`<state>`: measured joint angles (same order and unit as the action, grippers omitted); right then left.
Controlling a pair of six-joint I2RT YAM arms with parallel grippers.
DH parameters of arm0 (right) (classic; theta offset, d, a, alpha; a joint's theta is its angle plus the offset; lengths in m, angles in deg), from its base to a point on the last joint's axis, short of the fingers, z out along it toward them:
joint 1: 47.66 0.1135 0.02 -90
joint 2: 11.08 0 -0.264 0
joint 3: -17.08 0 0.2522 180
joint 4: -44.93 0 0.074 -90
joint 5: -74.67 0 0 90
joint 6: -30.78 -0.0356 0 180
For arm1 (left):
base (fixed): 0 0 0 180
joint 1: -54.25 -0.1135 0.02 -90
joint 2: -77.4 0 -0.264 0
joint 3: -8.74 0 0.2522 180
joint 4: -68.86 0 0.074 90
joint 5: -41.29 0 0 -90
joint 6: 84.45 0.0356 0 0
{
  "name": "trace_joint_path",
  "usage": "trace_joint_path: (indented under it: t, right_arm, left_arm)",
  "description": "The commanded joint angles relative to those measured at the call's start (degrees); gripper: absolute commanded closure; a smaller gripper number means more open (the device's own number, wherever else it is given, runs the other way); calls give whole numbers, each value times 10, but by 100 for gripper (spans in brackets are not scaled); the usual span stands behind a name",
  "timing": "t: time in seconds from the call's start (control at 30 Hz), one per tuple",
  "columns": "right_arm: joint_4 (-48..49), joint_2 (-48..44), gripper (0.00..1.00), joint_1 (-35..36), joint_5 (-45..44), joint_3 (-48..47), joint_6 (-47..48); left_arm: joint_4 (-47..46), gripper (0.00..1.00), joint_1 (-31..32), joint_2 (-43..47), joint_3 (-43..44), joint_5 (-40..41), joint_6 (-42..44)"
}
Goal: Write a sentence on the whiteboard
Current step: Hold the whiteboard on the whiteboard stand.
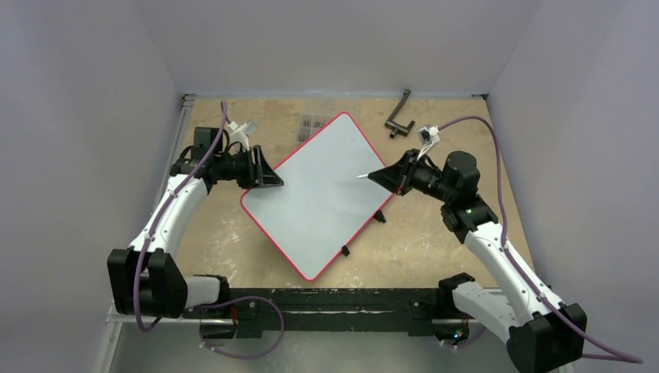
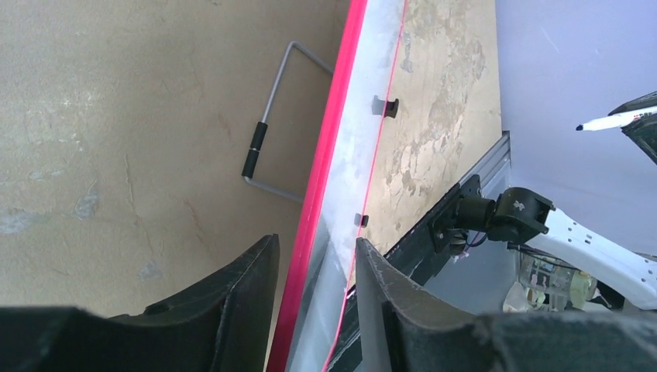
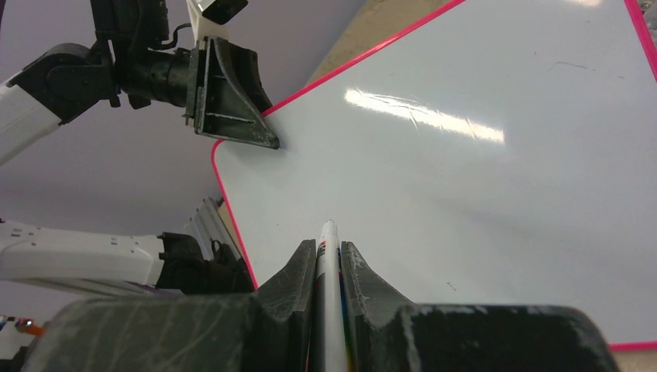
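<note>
Your whiteboard [image 1: 319,210] stands mid-surface [image 1: 435,249], its face blank. Left pincer [image 1: 268,177] straddles its left corner, jaws narrow; a firm bite I cannot tell. Right pincer [image 1: 386,177] clamps the marker [image 1: 364,176], its tip aimed left over the board's right half.

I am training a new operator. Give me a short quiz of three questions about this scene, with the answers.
1. Fill in: the left claw clamps the whiteboard by its ____.
2. True or false: the whiteboard already carries writing.
3. Which claw holds the marker? A: left claw. B: right claw.
Key: 1 edge; 2 false; 3 B.
</note>
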<state>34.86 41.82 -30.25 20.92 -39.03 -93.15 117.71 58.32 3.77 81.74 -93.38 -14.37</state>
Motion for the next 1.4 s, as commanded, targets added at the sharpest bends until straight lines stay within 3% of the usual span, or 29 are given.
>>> trace_joint_path:
  t: [0.0,0.2,0.33,0.4,0.57,0.8,1.07,1.37]
  right_arm:
    - [34,4,100,13,8,-4,5]
    - [26,5,100,17,4,-6,11]
    - [32,9,100,22,6,-2,11]
    - [38,12,100,24,9,2,12]
    - [72,26,100,36,30,15,15]
    - [129,60,100,131,4,14,51]
    - [216,109,100,194,-16,18,70]
    - [250,146,100,227,-32,9,97]
  left_arm:
    - [-8,63,-3,15,25,-1,11]
    - [-7,73,-2,19,26,3,14]
    - [-8,94,-3,17,27,-4,14]
    - [-9,100,-3,17,25,-6,14]
    - [-16,100,-3,20,20,-15,13]
    - [-18,100,-2,24,14,-18,30]
    - [-23,100,41,52,-14,110,51]
    - [-105,100,71,141,-113,186,106]
